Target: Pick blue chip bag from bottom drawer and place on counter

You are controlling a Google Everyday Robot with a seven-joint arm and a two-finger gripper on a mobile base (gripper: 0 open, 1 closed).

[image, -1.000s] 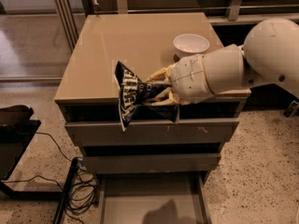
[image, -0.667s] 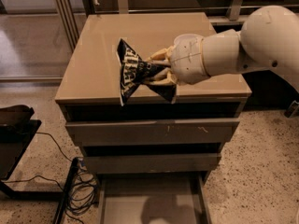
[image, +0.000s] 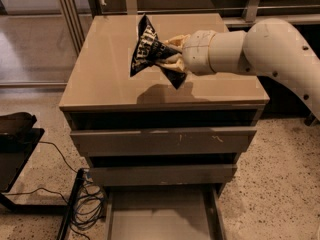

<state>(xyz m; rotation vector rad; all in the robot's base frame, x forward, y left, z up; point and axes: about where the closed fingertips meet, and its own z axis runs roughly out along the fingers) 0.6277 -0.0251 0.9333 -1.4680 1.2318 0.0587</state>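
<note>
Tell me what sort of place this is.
Probably an office or lab space, not a home: speckled terrazzo floor, glass partition, loose cables beside the drawer cabinet. The pincer holds the blue chip bag above the counter.

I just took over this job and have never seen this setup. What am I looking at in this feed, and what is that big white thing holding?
You have one camera view, looking down at a drawer cabinet from its front. The big white thing is the robot's arm, reaching in from the right of the picture. At its end is the gripper, two fingers shut on the blue chip bag. The bag hangs over the counter, the cabinet's glossy tan top. A shadow lies under it, so it seems not set down yet. Lower down, the bottom drawer is pulled out.
</note>
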